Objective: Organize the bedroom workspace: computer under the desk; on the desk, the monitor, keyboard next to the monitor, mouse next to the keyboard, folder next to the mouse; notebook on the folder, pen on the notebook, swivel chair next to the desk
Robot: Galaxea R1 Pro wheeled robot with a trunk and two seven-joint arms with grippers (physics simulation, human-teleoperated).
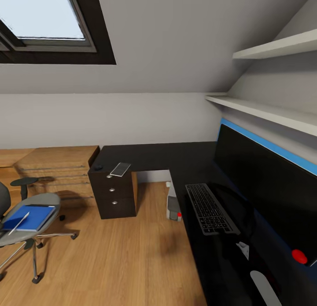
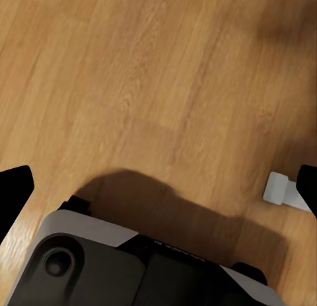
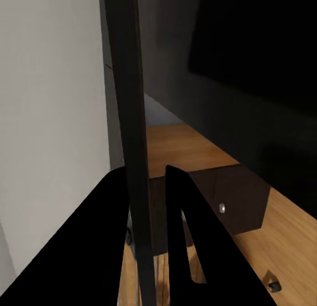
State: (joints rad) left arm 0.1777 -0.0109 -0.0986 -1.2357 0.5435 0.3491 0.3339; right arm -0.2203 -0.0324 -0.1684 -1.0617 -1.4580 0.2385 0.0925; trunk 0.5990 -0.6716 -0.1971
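The glossy black L-shaped desk runs along the wall and down the right. The wide black monitor stands over its right wing, red dot at a low corner. In the right wrist view the desk top's thin edge runs between my right gripper's fingers, which close on it. The keyboard lies in front of the screen. The mouse and the notebook lie above the drawers. The computer sits under the desk. The blue folder and pen lie on the swivel chair. My left gripper hangs open over the floor.
Light wooden cabinets stand behind the chair. Black drawers with silver knobs close the desk's left end. White shelves hang above the monitor. Wooden floor spreads between chair and desk. My base shows under the left wrist.
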